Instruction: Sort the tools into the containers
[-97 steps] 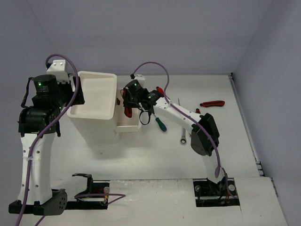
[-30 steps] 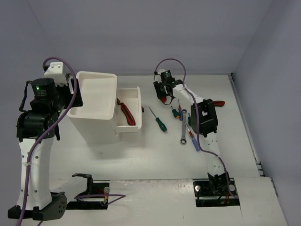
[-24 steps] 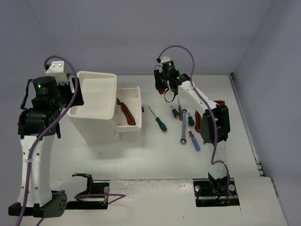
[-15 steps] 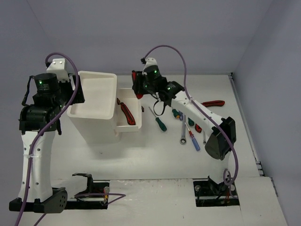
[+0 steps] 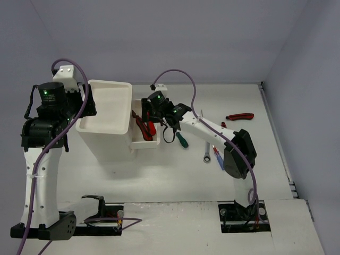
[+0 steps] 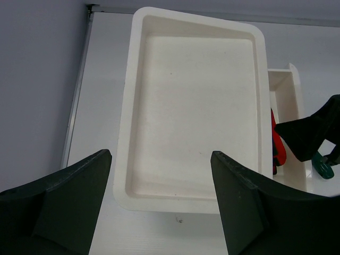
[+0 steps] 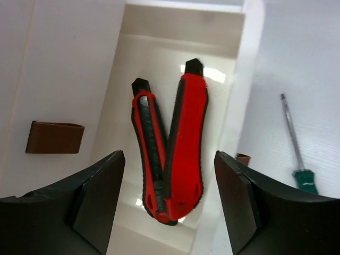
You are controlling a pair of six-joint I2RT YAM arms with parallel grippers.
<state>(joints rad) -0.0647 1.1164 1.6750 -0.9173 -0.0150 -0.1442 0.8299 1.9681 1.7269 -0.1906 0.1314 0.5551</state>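
The white container box (image 5: 103, 144) has a shallow tray top (image 6: 196, 106) and one drawer (image 7: 239, 106) pulled out to its right. Two red utility knives lie side by side in that drawer, one on the left (image 7: 149, 141) and one on the right (image 7: 188, 133), their near ends touching. My right gripper (image 7: 170, 207) hovers open just above them (image 5: 151, 116), holding nothing. High over the tray top's left edge, my left gripper (image 6: 162, 207) is open and empty. On the table right of the drawer lie a green-handled screwdriver (image 5: 181, 139), a silver wrench (image 5: 206, 156) and a blue-handled screwdriver (image 5: 219, 159).
A red-and-black-handled tool (image 5: 240, 117) lies far right near the back. Small brown drawer handles (image 7: 54, 137) show on the box front. The right arm's forearm (image 5: 207, 130) stretches over the loose tools. Walls close off the back and right side.
The right arm swung from the far tool cluster leftward over the drawer carrying a second red knife. Its jaws opened, and the knife now lies beside the first. The left arm stayed put.
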